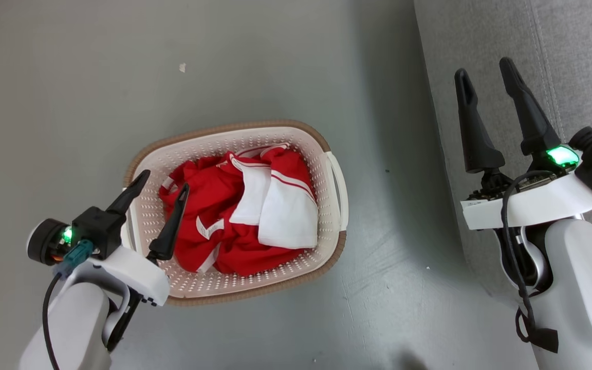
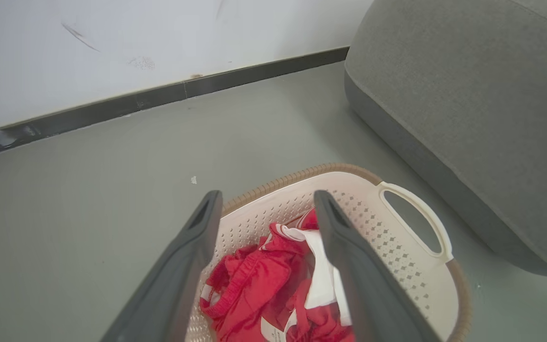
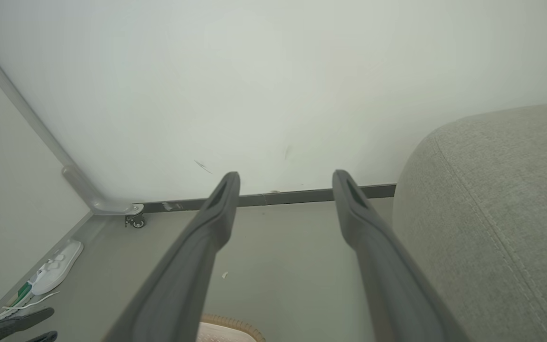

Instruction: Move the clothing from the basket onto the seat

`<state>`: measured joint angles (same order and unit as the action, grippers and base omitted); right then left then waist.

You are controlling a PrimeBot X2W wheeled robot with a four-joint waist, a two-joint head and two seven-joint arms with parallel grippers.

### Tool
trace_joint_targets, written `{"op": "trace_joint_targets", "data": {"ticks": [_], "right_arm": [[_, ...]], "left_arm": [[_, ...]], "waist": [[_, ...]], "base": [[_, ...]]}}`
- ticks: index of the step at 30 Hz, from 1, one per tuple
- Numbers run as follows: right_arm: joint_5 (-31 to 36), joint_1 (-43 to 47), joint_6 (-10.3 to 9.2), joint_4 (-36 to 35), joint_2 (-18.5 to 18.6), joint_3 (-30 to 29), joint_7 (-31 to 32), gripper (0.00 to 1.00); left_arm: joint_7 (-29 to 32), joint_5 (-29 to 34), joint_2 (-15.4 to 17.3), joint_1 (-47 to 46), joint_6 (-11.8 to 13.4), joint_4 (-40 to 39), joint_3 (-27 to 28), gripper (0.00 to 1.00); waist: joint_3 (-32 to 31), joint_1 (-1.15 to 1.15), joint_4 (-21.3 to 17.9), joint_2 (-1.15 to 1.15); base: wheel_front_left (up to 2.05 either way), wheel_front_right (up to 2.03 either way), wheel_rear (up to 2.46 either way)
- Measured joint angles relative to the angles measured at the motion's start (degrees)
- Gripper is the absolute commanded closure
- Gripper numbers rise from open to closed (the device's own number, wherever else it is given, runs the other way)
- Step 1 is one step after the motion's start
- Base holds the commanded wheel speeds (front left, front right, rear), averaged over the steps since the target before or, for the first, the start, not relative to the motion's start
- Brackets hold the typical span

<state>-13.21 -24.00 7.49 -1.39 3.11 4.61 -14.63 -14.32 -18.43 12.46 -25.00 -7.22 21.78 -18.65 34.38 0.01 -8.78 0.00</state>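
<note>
At the far left of the head view, the left hand hangs over the near-left corner of the basket. Its two dark fingers are spread well apart and hold nothing. One finger lies across the brown rim, and the other points in over the edge of the clothing without clearly touching it. In the left wrist view the same fingers frame the red fabric from above, with open space between them.

The basket stands on the grey floor. The clothing lies bunched inside it and covers most of the bottom. It is a red heap with a folded white panel on its right half, white stripe trim, and a small white label near the middle. A white scrap lies on the floor beyond the basket, well apart from it. The basket's white side handle faces right, towards the seat.

A strip of bare floor separates the basket from the seat, whose rounded light grey edge runs down the right side of the head view. No clothing lies on the visible part of the seat.

The right hand is raised in front of the seat's edge, its fingers wide apart and empty. In the right wrist view they point at the white wall and the dark skirting board. A white slipper lies at the far left.
</note>
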Motion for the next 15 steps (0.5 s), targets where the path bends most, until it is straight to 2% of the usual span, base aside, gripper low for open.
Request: {"op": "trace_joint_targets", "data": {"ticks": [15], "right_arm": [[-2.0, -3.5, 0.0, -3.2, 0.0, 0.4, 0.0, 0.0]], "left_arm": [[1.7, -0.2, 0.8, -7.1, 0.0, 8.6, -4.2, 0.0]], "waist": [[5.9, 0.0, -2.7, 0.0]], "base": [[0.0, 0.0, 0.0]]}}
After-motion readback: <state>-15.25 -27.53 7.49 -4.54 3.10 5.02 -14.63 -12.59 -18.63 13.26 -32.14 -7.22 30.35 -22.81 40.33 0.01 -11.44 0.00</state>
